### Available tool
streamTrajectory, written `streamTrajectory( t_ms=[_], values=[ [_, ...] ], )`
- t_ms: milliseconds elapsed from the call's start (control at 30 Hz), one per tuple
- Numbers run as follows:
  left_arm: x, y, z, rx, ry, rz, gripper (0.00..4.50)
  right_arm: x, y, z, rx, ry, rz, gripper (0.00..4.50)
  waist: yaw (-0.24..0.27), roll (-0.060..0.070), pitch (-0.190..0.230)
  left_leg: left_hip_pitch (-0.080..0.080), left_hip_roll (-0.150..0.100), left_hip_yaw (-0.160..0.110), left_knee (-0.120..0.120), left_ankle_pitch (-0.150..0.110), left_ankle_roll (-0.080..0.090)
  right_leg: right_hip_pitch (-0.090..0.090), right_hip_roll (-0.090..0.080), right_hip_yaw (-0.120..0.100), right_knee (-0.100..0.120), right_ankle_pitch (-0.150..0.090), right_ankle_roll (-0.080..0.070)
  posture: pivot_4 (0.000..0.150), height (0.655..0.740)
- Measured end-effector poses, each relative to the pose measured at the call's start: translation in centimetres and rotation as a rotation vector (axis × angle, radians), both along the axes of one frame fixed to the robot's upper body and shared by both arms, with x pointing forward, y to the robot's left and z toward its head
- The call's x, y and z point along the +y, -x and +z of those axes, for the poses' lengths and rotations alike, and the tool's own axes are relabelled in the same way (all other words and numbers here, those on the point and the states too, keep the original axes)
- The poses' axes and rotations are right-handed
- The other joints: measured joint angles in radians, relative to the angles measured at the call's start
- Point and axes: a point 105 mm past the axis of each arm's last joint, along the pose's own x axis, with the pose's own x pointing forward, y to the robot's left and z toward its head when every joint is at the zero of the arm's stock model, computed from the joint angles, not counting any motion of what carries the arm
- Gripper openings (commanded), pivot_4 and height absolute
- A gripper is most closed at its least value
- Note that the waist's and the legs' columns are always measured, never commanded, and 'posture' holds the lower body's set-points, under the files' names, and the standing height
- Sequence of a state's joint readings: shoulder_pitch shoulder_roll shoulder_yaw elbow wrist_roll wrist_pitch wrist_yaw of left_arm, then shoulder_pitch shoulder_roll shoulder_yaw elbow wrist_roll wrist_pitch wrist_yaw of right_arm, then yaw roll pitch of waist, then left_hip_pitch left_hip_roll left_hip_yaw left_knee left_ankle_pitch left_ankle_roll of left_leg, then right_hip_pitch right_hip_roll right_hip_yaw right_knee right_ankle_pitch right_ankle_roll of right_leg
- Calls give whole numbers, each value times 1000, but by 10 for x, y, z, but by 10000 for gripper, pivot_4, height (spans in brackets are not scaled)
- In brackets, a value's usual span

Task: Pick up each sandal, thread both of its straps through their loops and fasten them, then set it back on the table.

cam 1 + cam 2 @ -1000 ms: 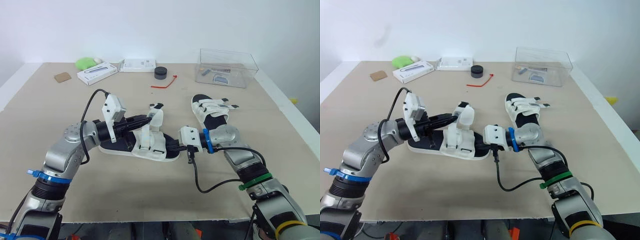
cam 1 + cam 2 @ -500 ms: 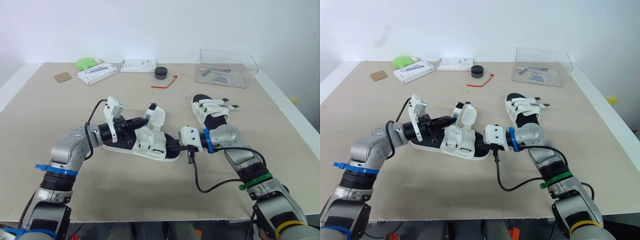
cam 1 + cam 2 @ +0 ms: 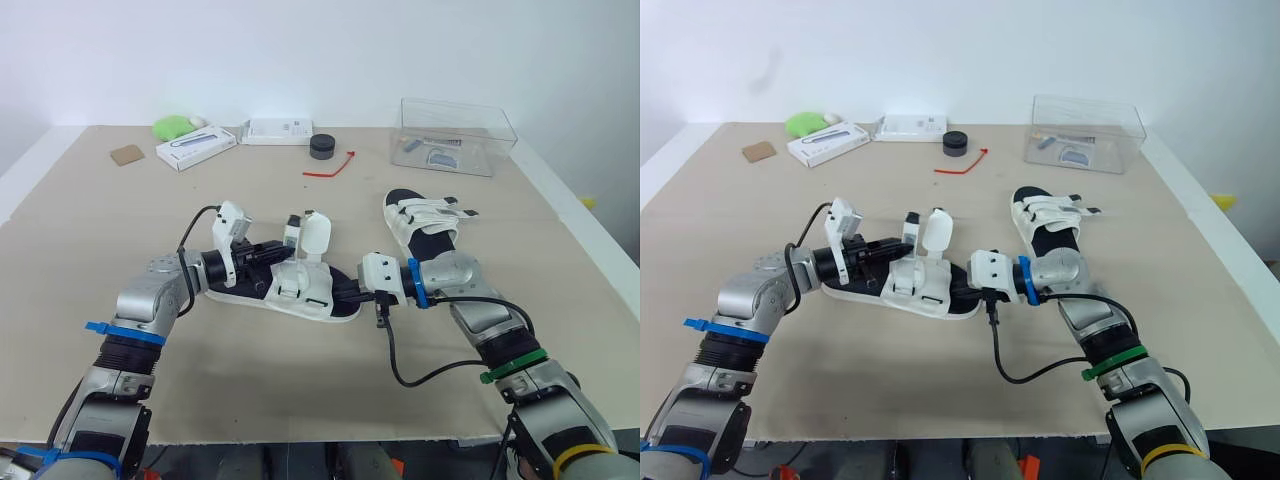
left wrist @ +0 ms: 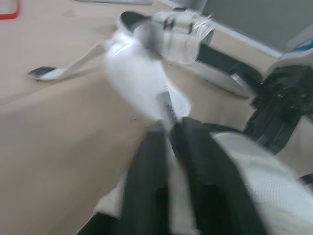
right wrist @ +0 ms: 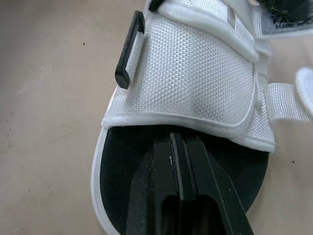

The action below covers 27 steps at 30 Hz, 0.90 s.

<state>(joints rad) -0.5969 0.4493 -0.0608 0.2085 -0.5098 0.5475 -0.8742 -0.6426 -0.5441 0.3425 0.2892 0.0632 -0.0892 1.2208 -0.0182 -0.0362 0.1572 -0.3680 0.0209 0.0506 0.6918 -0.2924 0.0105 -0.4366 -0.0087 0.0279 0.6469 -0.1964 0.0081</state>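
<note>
**Head views.** The near sandal [image 3: 290, 290] is lying flat at the middle of the worktop [image 3: 100, 220]. A second sandal [image 3: 420, 225] is resting just beyond the right arm. The left claw [image 3: 284, 248] is reaching in over the near sandal and holding a white strap [image 3: 292, 231] upright. The right claw [image 3: 338, 289] is lying on the sandal's opposite end.

**Left wrist view.** The two fingers [image 4: 146, 181] are clamping the white strap between them.

**Right wrist view.** The right claw's fingers [image 5: 156, 171] are pressing together. Their tips are resting on the black footbed [image 5: 120, 166], just short of a woven white band [image 5: 195, 83].
</note>
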Motion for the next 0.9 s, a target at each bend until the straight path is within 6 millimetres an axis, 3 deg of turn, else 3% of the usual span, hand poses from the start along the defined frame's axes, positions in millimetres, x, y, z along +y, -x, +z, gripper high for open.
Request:
streamTrajectory(
  t_ms=[67,133,233,400,500,567,767,833,900],
  values=[
    [3,-2,-1,-15,-21,15,19851,0,0,0,0,1,0,0,0,0,0,0,0,0,0,0,0,0,0,0,0,0,0,1500,7400],
    [8,-6,-2,-42,-56,38,28467,-1,0,0,0,2,-1,0,0,0,0,0,0,0,0,0,0,0,-1,0,0,0,0,1500,7400],
    [10,-10,2,-95,-79,46,28467,-1,0,0,0,4,-3,0,0,0,0,-1,-1,0,0,0,0,0,-1,0,0,0,0,1500,7400],
    [7,-21,45,-261,-68,29,28467,-1,0,-1,1,5,-2,0,0,0,0,-1,-1,0,0,0,0,0,-1,0,-1,0,1,1500,7400],
    [4,-22,50,-274,-57,12,28467,-1,0,-1,1,5,-1,0,0,0,0,-1,-1,0,0,0,0,0,-1,0,-1,0,1,1500,7400],
    [1,-25,41,-220,-47,-10,28467,-2,0,-1,1,5,-2,0,0,0,0,-1,-1,0,0,0,0,0,-1,0,-1,0,1,1500,7400],
    [-3,-32,4,-55,-92,-22,12398,-1,0,-1,-3,4,0,0,-1,0,0,-1,-1,0,0,0,0,0,-1,0,-1,0,1,1500,7400],
    [-3,-37,-5,-2,-109,-5,1571,-1,0,0,-6,3,2,0,-1,0,0,-2,-1,0,0,0,0,-1,0,0,-1,0,1,1500,7400],
    [-3,-40,-6,13,-117,2,629,-1,0,0,-7,3,2,0,-1,0,0,-2,-1,0,0,0,0,-1,0,0,-1,0,1,1500,7400]
  ],
)
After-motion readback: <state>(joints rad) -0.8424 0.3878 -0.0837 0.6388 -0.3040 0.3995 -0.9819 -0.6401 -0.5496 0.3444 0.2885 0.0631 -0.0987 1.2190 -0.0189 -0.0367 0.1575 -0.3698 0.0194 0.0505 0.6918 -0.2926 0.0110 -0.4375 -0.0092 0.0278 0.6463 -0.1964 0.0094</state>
